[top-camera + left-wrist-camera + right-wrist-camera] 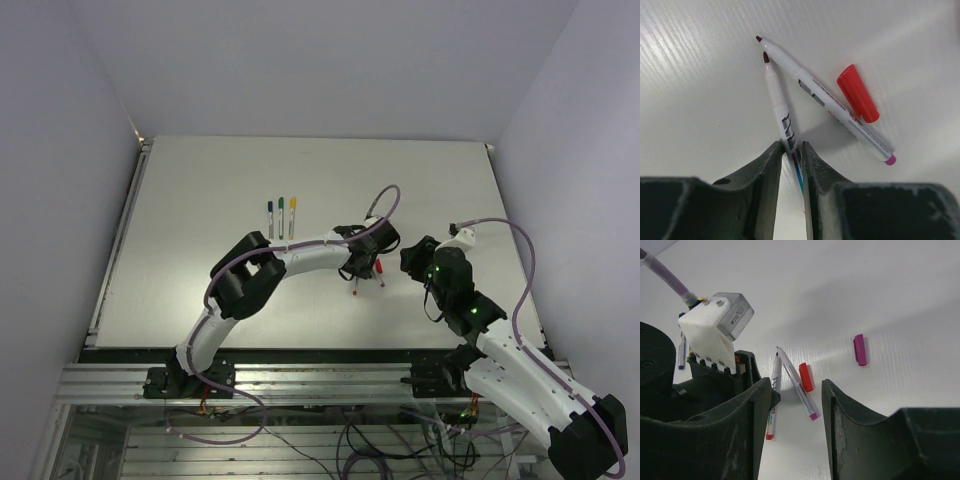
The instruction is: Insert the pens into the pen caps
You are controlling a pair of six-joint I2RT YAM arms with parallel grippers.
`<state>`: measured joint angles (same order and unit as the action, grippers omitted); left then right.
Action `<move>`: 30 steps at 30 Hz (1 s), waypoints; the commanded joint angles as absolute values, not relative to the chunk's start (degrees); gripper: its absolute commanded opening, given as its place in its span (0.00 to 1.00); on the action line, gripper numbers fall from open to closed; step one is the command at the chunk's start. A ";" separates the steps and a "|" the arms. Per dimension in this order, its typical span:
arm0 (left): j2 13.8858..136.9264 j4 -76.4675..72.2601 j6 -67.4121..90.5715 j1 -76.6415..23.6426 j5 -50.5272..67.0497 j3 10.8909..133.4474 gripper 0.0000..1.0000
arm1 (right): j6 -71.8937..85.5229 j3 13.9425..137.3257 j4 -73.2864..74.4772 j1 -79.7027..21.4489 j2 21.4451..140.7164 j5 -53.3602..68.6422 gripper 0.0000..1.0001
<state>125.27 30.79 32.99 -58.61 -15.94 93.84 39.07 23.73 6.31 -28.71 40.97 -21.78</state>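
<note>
In the left wrist view my left gripper (792, 148) is part open around a pale pen (776, 92) with a dark tip and a red rear end, low at the table. A second pen (825, 97) with a magenta rear end lies crossing close beside it, tips nearly touching. A red cap (857, 93) lies against that second pen. In the right wrist view my right gripper (796, 390) is open and empty above both pens, and a magenta cap (859, 349) lies apart to the right. In the top view both grippers, left (362, 272) and right (410, 262), are apart mid-table.
Three pens with caps on, blue (270, 215), green (281, 212) and yellow (293, 212), lie side by side at the back left of centre. The white table (200, 200) ends at side walls. The left arm's wrist camera housing (715, 325) sits close to my right gripper's left finger.
</note>
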 commanded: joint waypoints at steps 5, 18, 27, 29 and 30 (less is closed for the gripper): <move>128.38 41.07 25.42 -58.74 -20.03 93.25 0.33 | 40.45 23.47 4.83 -28.48 41.55 -21.67 0.44; 124.05 40.94 25.63 -58.71 -19.53 83.11 0.34 | 40.82 23.53 5.08 -28.50 41.45 -21.06 0.43; 122.53 38.13 26.83 -58.72 -16.11 79.23 0.30 | 41.04 24.03 5.27 -28.51 41.57 -20.47 0.42; 123.00 38.02 26.79 -58.71 -16.85 79.13 0.30 | 41.04 23.82 5.11 -28.54 41.26 -20.48 0.42; 123.30 38.13 26.76 -58.72 -17.66 79.45 0.30 | 41.00 23.75 5.10 -28.52 41.14 -20.43 0.42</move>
